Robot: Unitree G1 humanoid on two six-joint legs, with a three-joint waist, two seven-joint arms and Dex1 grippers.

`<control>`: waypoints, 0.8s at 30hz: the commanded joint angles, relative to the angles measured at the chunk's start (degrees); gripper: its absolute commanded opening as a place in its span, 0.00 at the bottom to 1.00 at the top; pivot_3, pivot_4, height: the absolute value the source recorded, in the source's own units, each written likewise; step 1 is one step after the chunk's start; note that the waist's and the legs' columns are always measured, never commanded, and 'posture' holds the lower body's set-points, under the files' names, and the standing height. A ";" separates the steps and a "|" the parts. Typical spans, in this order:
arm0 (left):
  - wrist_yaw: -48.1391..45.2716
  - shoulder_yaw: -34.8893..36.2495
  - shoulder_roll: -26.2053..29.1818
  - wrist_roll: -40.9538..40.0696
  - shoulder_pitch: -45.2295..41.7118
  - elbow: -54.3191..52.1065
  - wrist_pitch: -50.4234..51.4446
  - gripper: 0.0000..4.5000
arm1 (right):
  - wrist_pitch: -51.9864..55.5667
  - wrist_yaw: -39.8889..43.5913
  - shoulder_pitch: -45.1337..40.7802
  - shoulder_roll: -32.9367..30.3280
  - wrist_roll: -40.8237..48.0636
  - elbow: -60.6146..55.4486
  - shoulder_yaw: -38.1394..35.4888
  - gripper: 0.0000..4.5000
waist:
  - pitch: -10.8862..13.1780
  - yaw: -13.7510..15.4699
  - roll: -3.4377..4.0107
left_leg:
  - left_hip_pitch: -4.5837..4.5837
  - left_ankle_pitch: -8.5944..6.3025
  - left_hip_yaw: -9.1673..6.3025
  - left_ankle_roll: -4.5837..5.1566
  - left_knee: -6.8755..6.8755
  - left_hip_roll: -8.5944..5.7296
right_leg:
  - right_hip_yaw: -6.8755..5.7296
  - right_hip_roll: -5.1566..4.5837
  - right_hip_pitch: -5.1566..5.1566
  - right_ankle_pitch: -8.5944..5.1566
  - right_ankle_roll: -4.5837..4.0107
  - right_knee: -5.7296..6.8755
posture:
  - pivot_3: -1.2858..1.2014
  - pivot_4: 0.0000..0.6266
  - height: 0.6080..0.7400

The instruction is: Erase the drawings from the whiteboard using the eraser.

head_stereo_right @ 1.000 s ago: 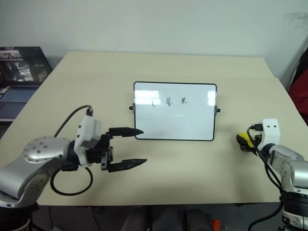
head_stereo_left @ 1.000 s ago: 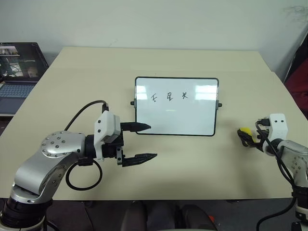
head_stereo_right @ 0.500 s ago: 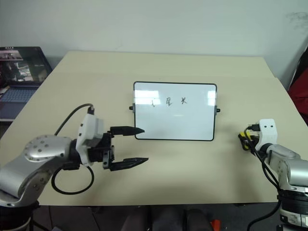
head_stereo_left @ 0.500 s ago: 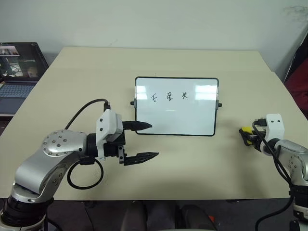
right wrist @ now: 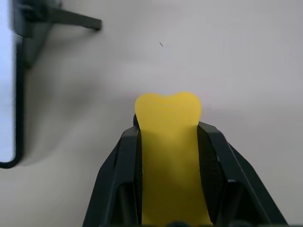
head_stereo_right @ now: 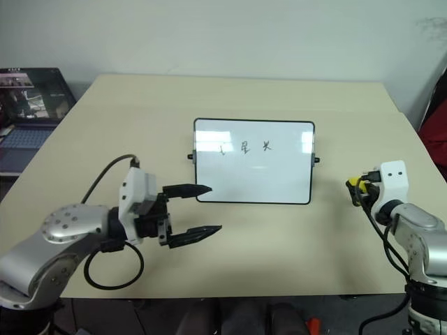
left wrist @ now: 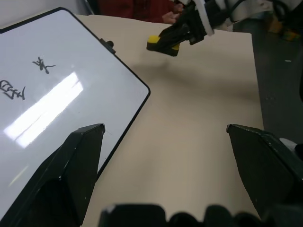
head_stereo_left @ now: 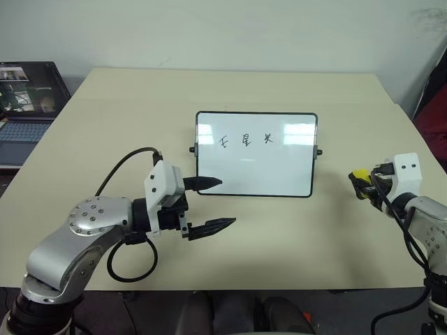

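**Eraser clamped in right hand, lifted beside the whiteboard**

The eraser point(right wrist: 168, 156) is clamped between the two black fingers point(right wrist: 118, 175) of the right hand point(head_stereo_left: 363, 183), with its yellow top facing upward and its tip projecting past the fingertips. It is held clear of the surface point(head_stereo_left: 293, 230), to the right of the whiteboard point(head_stereo_left: 255, 154) and apart from its frame. The whiteboard stands tilted near the middle of the surface. The drawings point(head_stereo_left: 244, 139), three black marks in a row, are seen on its upper half, unerased. The left hand point(head_stereo_left: 215, 204) is positioned at the lower left corner of the board, with its fingers spread apart and nothing between them. A laptop point(head_stereo_left: 24, 105) is located off the far left edge of the surface
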 commanded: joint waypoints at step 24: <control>14.09 17.04 -4.87 7.62 8.04 6.87 -3.20 1.00 | 2.56 7.08 -13.41 2.33 16.94 -17.40 15.23 0.27 | 0.02 0.09 -0.12 | -0.05 0.00 -0.15 0.01 0.03 0.02 | -0.12 -0.02 -0.03 0.01 -0.01 0.03 | 0.52 0.24 1.00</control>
